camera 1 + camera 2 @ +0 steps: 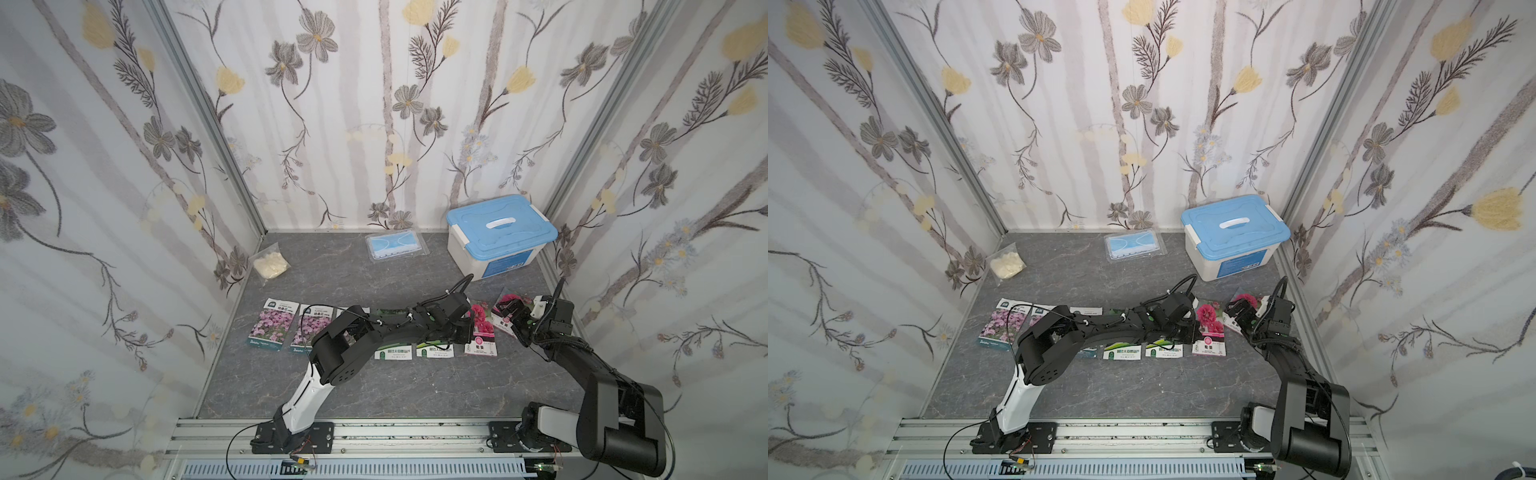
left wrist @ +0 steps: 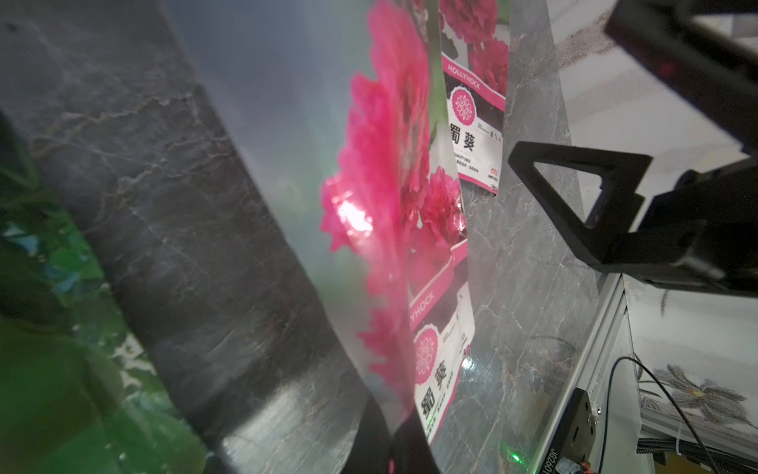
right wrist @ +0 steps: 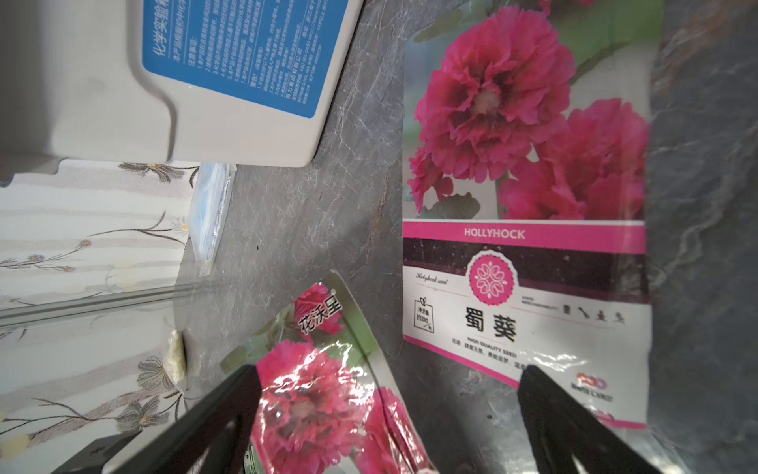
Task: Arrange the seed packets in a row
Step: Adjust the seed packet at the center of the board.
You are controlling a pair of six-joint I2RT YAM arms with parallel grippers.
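Because the seed packets [image 1: 434, 352] are thin glossy film with almost no weight, I judge that they bend easily, slide on the desk [image 1: 374, 386] and slip out of a weak pinch. So the good place to take one is a short bite on a free edge, not the flat face. Seen in both top views, the row lies in front of the blue-lidded box [image 1: 500, 232]: the purple packets [image 1: 272, 328] are farthest from the box, the green gourd packets [image 1: 392, 353] come next, and the two hollyhock packets [image 1: 482, 332] are nearest to it, the last of them a little askew. The left arm [image 1: 395, 323] is bent at the elbow and stretched low over the row toward the box, while the right arm [image 1: 577, 357] is folded, with the right end effector [image 1: 513, 319] over the askew packet. From the left wrist, the left end effector [image 2: 391, 449] is pressed together on the edge of one hollyhock packet, whose film bends and glares; the other lies flat beyond it. From the right wrist, the right end effector is spread wide and grips nothing: one hollyhock packet lies flat near the box corner, and a wrinkled, shiny one shows between the spread fingers [image 3: 213, 427].
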